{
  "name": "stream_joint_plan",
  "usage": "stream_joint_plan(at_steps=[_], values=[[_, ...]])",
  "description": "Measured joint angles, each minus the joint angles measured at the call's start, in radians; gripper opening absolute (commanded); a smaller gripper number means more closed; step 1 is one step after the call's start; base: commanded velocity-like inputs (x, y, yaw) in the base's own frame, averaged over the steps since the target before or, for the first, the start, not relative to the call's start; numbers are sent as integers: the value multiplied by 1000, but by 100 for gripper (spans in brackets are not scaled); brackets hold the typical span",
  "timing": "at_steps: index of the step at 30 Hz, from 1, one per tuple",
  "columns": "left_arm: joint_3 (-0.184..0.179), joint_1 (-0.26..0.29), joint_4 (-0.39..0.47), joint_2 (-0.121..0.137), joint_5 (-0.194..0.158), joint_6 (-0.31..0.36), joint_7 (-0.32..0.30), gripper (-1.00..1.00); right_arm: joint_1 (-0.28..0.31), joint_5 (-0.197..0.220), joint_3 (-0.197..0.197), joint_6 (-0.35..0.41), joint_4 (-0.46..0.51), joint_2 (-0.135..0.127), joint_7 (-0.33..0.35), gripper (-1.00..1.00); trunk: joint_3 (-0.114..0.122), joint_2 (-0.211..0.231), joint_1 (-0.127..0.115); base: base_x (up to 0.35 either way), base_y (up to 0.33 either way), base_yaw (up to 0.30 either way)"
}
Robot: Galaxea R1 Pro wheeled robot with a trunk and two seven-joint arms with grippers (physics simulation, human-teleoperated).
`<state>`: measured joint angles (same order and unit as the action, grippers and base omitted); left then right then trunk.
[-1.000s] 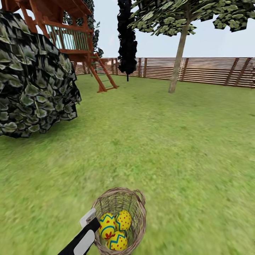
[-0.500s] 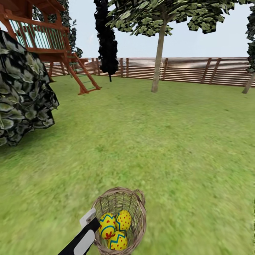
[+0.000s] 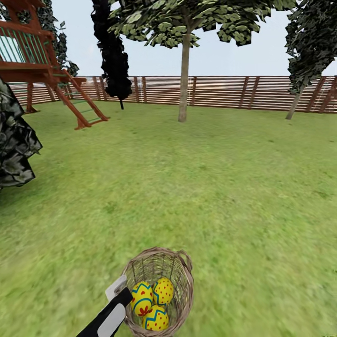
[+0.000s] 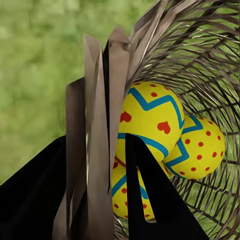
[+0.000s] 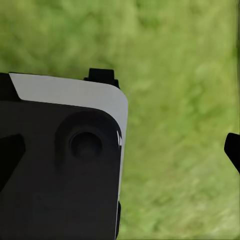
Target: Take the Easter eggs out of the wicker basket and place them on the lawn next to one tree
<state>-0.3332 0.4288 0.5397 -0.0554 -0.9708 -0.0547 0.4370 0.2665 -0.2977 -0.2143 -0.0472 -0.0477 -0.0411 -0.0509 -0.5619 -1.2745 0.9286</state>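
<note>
Green lawn [image 3: 224, 187], tree [image 3: 184, 79] far ahead. Left gripper [image 4: 107, 165] pinching wicker basket [image 3: 183, 281] rim, three Easter eggs [image 3: 153, 299] inside. Right gripper: cannot tell.

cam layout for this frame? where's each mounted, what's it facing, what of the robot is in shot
Head: on the head, facing forward-down over the lawn toward the tree; left end effector at the wicker basket.
Left wrist: along the fingers straddling the basket wall, Easter eggs inside.
Right wrist: faces grass; robot body in front.
Head and left wrist share basket and eggs.
</note>
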Motion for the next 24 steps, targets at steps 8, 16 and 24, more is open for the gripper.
stream_joint_plan(at_steps=[8,16,24], values=[[0,0,0,1,0,1,0,-100,0,-2,1,0,0,1,0,100,0,0,0,341,0,-278],[0,0,0,6,-1,1,1,-100,0,1,0,1,3,0,-4,100,0,0,0,341,0,-21],[0,0,-1,7,0,1,2,-100,0,-2,0,0,6,-6,-4,100,0,0,0,341,0,0]])
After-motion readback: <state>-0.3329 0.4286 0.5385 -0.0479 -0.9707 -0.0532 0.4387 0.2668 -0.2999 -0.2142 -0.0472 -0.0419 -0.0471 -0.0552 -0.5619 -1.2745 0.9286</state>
